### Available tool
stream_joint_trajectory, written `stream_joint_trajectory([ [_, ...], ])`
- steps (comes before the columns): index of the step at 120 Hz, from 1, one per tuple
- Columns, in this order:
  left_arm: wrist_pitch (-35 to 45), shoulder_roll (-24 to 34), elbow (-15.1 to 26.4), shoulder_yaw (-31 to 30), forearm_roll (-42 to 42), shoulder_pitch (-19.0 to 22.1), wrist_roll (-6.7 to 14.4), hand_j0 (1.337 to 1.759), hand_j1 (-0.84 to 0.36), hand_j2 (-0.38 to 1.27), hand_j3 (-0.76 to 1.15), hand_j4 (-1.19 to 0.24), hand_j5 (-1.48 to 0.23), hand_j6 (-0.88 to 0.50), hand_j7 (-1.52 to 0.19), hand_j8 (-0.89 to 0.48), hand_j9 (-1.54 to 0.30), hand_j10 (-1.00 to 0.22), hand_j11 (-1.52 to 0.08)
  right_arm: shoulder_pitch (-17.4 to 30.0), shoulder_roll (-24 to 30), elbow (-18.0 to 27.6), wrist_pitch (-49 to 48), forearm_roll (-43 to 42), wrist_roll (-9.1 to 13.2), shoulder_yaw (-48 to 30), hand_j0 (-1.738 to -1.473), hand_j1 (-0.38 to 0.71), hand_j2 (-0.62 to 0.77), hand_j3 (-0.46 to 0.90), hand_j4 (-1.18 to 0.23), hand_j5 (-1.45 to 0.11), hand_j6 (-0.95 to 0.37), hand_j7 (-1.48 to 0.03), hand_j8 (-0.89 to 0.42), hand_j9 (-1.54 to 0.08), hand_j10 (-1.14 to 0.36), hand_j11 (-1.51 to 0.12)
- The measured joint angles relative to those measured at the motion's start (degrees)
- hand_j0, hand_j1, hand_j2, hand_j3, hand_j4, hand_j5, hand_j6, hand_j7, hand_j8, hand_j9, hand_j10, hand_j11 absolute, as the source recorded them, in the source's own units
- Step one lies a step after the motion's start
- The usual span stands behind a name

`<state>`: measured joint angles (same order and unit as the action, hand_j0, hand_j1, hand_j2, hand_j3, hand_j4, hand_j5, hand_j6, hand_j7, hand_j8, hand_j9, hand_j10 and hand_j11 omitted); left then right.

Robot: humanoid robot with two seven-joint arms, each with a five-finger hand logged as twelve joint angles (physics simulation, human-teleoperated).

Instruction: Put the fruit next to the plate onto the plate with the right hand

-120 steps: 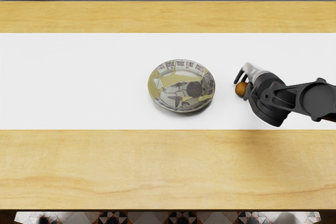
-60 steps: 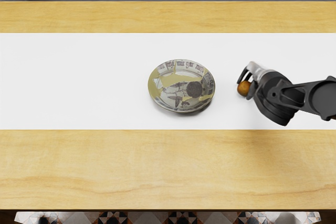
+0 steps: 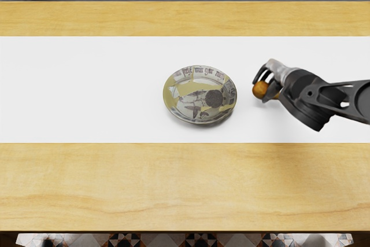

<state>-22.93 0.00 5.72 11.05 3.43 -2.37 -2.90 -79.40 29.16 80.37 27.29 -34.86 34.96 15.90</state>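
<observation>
Your right hand point(image 3: 278, 81) comes in level, fingers point(image 3: 259, 75) curled around the fruit point(image 3: 260, 89), plate point(image 3: 171, 93) just beyond them

The only writing I can see is on the plate point(image 3: 171, 88). A band of dark, old-style lettering point(image 3: 202, 72) curves along its far rim on a pale strip. There seem to be several short words, but the letters are too small and blurred for me to make out any of them with certainty. I can't read any numbers or brand marks on it either.
</observation>
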Motion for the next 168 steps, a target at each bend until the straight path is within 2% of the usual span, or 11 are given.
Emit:
stream_joint_trajectory([
  [28, 0.0, 0.0, 0.0, 0.0, 0.0, 0.0, 0.0, 1.658, 0.33, 0.0, 0.0, -0.01, -0.02, -0.01, -0.02, -0.01, -0.02, -0.01, -0.02, -1.9, 3.1, 4.0, -2.3, 0.1, 0.0, -4.3, -1.653, 0.3, 0.16, 0.0, -0.63, -0.97, -0.39, -0.93, -0.43, -0.96, -0.47, -0.94],
  [53, 0.0, 0.0, 0.0, 0.0, 0.0, 0.1, 0.0, 1.658, 0.33, 0.0, 0.0, -0.01, -0.02, -0.01, -0.02, -0.01, -0.02, -0.01, -0.02, -4.1, 3.7, 5.0, -4.9, 1.1, 0.0, -7.9, -1.653, 0.3, 0.15, 0.0, -0.61, -0.99, -0.39, -0.94, -0.41, -0.97, -0.46, -0.95],
  [73, 0.0, 0.0, 0.0, 0.0, 0.0, 0.1, 0.0, 1.658, 0.33, 0.0, 0.0, -0.01, -0.02, -0.01, -0.02, -0.01, -0.02, -0.01, -0.02, -4.8, 2.0, 4.9, -5.6, 1.5, 0.0, -10.6, -1.654, 0.31, 0.2, 0.0, -0.62, -1.03, -0.37, -0.97, -0.41, -1.0, -0.44, -0.99],
  [92, 0.0, 0.0, 0.0, 0.0, 0.0, 0.1, 0.0, 1.658, 0.33, 0.0, 0.0, -0.01, -0.02, -0.01, -0.02, -0.01, -0.02, -0.01, -0.02, -4.8, -1.5, 4.6, -5.6, 1.9, 0.0, -12.2, -1.656, 0.34, 0.28, 0.0, -0.67, -1.05, -0.37, -0.98, -0.41, -1.02, -0.51, -1.02],
  [101, 0.0, 0.0, 0.0, 0.0, 0.0, 0.1, 0.0, 1.658, 0.33, 0.0, 0.0, -0.01, -0.02, -0.01, -0.02, -0.01, -0.02, -0.01, -0.02, -4.8, -3.6, 4.0, -5.5, 2.4, 0.0, -12.9, -1.657, 0.34, 0.34, 0.0, -0.69, -1.05, -0.38, -0.98, -0.42, -1.02, -0.57, -1.02],
  [102, 0.0, 0.0, 0.0, 0.0, 0.0, 0.1, 0.0, 1.658, 0.33, 0.0, 0.0, -0.01, -0.02, -0.01, -0.02, -0.01, -0.02, -0.01, -0.02, -4.8, -3.9, 3.9, -5.5, 2.5, 0.0, -13.0, -1.657, 0.34, 0.34, 0.0, -0.69, -1.04, -0.41, -0.99, -0.43, -1.02, -0.59, -1.01],
  [118, 0.0, 0.0, 0.0, 0.0, 0.0, 0.1, 0.0, 1.658, 0.33, 0.0, 0.0, -0.01, -0.02, -0.01, -0.02, -0.01, -0.02, -0.01, -0.02, -4.8, -7.3, 1.9, -5.6, 2.9, 0.0, -13.8, -1.658, 0.37, 0.41, 0.0, -0.71, -1.05, -0.39, -0.99, -0.42, -1.02, -0.66, -1.02],
  [130, 0.0, 0.0, 0.0, 0.0, -0.1, 0.1, 0.0, 1.658, 0.33, 0.0, 0.0, -0.01, -0.02, -0.01, -0.02, -0.01, -0.02, -0.01, -0.02, -4.8, -9.1, 0.3, -5.7, 2.9, 0.0, -14.1, -1.658, 0.38, 0.42, 0.0, -0.72, -1.05, -0.4, -0.99, -0.43, -1.02, -0.69, -1.02],
  [148, 0.0, 0.0, 0.0, 0.0, 0.0, 0.1, 0.0, 1.658, 0.33, 0.0, 0.0, -0.01, -0.02, -0.01, -0.02, -0.01, -0.02, -0.01, -0.02, -4.6, -11.0, -1.8, -5.7, 2.7, 0.0, -14.5, -1.658, 0.36, 0.47, 0.0, -0.74, -1.03, -0.48, -0.99, -0.54, -1.01, -0.73, -1.01],
  [168, 0.0, 0.0, 0.0, 0.0, 0.0, 0.1, 0.0, 1.658, 0.33, 0.0, 0.0, -0.01, -0.02, -0.01, -0.02, -0.01, -0.02, -0.01, -0.02, -4.1, -12.9, -4.8, -6.2, 2.7, 0.0, -14.5, -1.658, 0.36, 0.5, 0.0, -0.74, -1.02, -0.5, -0.99, -0.56, -1.01, -0.73, -1.01],
])
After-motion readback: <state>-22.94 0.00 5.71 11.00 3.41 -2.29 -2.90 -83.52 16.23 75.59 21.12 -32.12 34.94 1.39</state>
